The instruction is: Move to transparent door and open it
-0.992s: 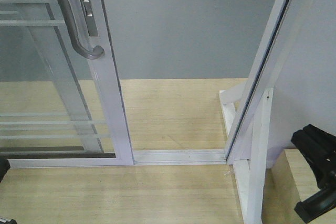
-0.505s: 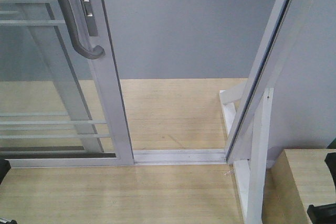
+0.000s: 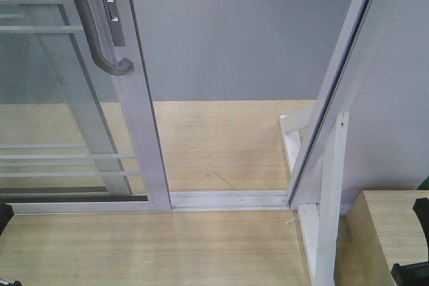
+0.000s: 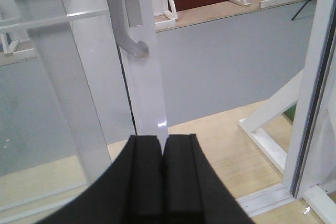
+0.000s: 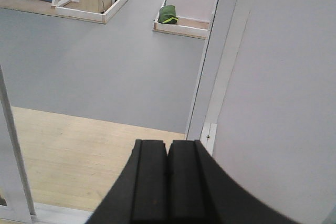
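Since the earlier frames, the right arm's black hardware has withdrawn to the lower right edge of the front view. Transparent door (image 3: 67, 98) stands at the left, slid aside, with an open gap between it and the white door frame (image 3: 335, 92). Its grey bar handle (image 3: 94, 31) hangs untouched. Left gripper (image 4: 163, 177) and right gripper (image 5: 168, 182) are both clenched, grasping nothing.

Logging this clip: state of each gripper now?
Left gripper: shut, holding nothing.
Right gripper: shut, holding nothing.
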You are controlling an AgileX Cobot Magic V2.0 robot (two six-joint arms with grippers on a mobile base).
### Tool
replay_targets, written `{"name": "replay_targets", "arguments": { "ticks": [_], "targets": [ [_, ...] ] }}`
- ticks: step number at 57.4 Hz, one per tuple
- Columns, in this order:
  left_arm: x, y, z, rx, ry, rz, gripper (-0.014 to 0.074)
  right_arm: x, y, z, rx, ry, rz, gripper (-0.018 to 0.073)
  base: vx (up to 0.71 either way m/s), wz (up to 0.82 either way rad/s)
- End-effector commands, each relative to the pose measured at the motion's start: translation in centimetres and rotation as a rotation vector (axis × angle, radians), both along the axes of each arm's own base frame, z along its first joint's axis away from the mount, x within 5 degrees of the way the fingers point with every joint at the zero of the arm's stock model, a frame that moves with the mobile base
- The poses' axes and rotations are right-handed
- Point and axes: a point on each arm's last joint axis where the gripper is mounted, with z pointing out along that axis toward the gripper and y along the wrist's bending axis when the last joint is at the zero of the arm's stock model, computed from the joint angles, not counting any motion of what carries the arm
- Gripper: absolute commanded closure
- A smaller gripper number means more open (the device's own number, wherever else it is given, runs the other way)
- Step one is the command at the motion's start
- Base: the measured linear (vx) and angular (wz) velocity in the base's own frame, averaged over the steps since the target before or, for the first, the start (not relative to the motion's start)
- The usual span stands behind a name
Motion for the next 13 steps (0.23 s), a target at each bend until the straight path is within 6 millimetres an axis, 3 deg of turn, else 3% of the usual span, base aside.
{"name": "replay_targets", "arguments": {
  "ticks": [1, 13],
  "targets": [
    [0.07, 0.04, 0.44, -0.039, -0.074, 0.011, 0.0596, 0.06, -0.1, 0.62, 0.007, -0.089, -0.014, 0.0564, 0.0, 0.0],
    [0.07, 0.04, 0.44, -0.039, -0.074, 0.011, 0.0596, 0.06, -0.1, 0.62, 0.007, -0.089, -0.014, 0.0564, 0.0, 0.0]
  ]
}}
